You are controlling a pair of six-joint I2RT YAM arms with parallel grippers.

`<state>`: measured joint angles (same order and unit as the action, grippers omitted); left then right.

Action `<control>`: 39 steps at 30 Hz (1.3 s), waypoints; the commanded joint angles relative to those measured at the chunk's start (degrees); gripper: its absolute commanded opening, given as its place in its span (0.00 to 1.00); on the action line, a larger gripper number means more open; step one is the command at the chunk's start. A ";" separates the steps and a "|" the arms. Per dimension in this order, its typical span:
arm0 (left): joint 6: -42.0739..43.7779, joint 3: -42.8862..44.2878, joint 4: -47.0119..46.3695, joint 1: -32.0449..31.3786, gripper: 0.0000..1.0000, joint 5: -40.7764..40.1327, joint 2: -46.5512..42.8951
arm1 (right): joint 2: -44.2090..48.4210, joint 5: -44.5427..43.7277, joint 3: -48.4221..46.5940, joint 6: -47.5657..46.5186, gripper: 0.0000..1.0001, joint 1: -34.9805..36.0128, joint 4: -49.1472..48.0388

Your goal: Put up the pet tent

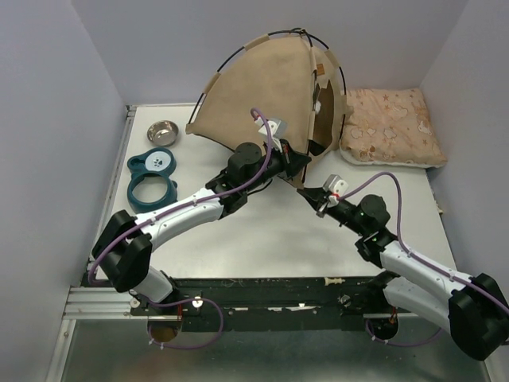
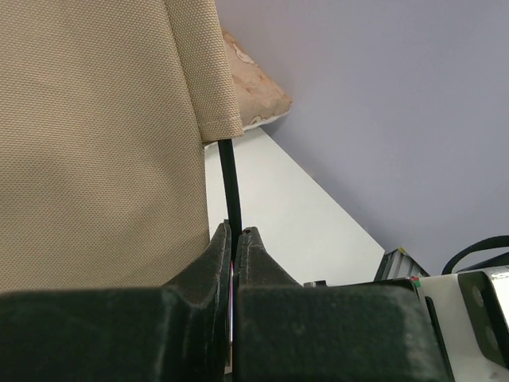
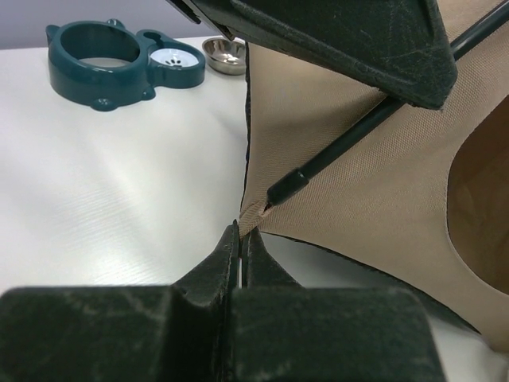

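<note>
Pet tent (image 1: 254,95): half-raised at the far centre of the table (image 1: 238,247).
Left gripper (image 2: 236,232): we find it pinched on the black pole (image 2: 230,179), which rises straight out of its grip.
Right gripper (image 3: 241,232): clamped on the fabric corner (image 3: 253,213).
Pole tip (image 3: 285,189): just above that corner, apparently unseated; axis slants up-right.

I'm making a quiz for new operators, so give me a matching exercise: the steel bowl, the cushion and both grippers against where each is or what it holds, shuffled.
1 steel bowl
2 cushion
3 left gripper
4 right gripper

A shut on a fabric corner of the pet tent
B far left, beyond the teal bowl stand
C shut on a black pole
D right of the pet tent

Pairs: 1-B, 2-D, 3-C, 4-A
</note>
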<state>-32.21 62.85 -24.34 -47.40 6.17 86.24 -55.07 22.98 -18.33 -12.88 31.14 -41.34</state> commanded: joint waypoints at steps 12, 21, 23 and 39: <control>4.61 -0.45 -4.49 0.73 0.00 -5.38 1.83 | 2.33 3.12 1.63 0.58 0.01 0.68 0.65; 6.45 -2.03 -3.17 0.90 0.00 -4.77 0.08 | 2.60 1.98 1.36 1.10 0.01 0.68 1.09; 6.80 -2.82 -2.82 1.17 0.00 -4.68 -0.71 | 2.69 1.45 1.28 2.07 0.01 0.68 1.44; 5.76 -5.46 -4.14 3.19 0.00 -1.17 -2.74 | 4.71 0.75 1.80 3.92 0.01 0.68 4.16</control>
<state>-28.10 58.87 -26.98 -46.98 7.22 85.58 -51.72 22.81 -17.23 -10.28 31.18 -36.62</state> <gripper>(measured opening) 0.039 0.019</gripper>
